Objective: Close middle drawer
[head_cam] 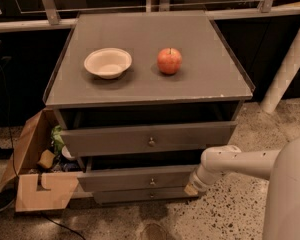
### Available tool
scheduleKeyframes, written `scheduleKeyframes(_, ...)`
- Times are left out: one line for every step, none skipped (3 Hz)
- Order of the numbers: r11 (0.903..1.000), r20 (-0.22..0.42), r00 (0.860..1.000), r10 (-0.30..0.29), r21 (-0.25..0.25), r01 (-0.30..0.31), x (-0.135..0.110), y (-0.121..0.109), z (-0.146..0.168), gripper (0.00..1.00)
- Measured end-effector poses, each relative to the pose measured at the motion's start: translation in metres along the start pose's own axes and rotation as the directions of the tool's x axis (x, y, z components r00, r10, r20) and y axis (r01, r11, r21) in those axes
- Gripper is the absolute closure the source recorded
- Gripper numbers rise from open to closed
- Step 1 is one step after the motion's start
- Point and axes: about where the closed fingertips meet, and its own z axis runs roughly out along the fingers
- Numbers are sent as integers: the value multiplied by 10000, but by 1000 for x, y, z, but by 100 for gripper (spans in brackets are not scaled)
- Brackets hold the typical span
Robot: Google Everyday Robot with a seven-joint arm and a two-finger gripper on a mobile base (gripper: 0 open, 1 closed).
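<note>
1. The middle drawer (125, 179) sits part-way out of the cabinet (140, 39), under the top drawer (115, 140) and above the bottom drawer (130, 196).
2. Its long axis runs left to right; its flat front, with a knob (152, 182) at centre, faces the camera.
3. The gripper (192, 188) is low at the right end of that front, touching or just beside it; it is nearly closed, but whether it is holding anything cannot be told.
4. A bowl (108, 62) and an apple (169, 61) stand apart on top; a box (35, 189) lies at the left.
</note>
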Motion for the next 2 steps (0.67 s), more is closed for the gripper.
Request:
scheduleKeyframes(9982,95,9999,-140,577,134,-13,-14,1,100)
scheduleKeyframes(9981,110,9998,-142,598,135,-14,-15,2,81)
